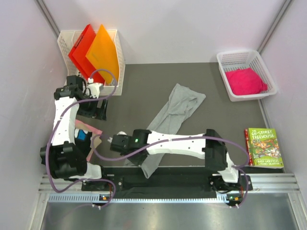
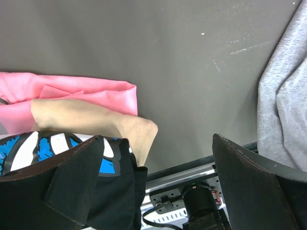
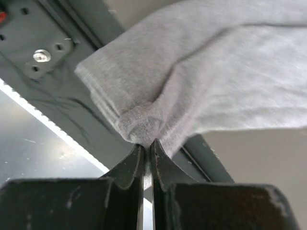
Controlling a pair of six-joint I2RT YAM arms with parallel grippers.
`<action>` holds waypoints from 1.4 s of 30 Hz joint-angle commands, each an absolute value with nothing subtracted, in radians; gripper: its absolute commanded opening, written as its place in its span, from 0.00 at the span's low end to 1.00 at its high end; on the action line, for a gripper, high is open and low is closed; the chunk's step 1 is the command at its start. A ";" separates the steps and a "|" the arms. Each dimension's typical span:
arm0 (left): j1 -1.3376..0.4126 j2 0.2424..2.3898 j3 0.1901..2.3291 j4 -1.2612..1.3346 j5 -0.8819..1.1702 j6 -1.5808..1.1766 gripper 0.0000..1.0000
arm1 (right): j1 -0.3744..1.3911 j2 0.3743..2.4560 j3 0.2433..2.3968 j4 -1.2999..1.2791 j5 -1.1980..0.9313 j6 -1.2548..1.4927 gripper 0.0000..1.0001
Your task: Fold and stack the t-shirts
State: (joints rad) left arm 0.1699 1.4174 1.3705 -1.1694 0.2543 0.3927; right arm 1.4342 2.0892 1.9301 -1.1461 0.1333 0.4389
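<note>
Pinching a bunched fold of the light grey t-shirt, the right end effector has its fingers pressed together on the cloth, just above the metal rail at the near edge of the bench. From overhead, this shirt lies as a long diagonal strip across the middle of the dark bench, its lower end reaching the near rail under the right arm. The left end effector stands wide apart, holding nothing, above a small pile at the left: a black t-shirt with blue-white print, a tan cloth and a pink cloth. A bright pink t-shirt lies crumpled in the white basket at the far right. A green picture book lies at the right edge. A red folder and an orange folder stand in a white rack at the far left.
</note>
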 commanded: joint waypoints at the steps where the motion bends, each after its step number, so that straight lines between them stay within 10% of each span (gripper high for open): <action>1: 0.178 1.431 1.425 -1.204 0.288 0.396 0.99 | 1.335 1.959 1.881 -1.134 0.170 0.436 0.00; 39: 0.176 1.520 1.486 -1.258 0.325 0.436 0.99 | 0.778 2.180 1.876 -0.979 0.305 0.178 0.01; 42: 0.176 1.505 1.470 -1.262 0.327 0.443 0.99 | 0.762 2.226 1.972 -1.038 0.444 0.183 0.32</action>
State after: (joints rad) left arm 0.1707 1.5322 1.4582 -1.2346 0.3016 0.4137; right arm 0.7910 2.2021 1.8351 -1.0245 0.2699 0.1833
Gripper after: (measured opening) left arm 0.991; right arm 0.195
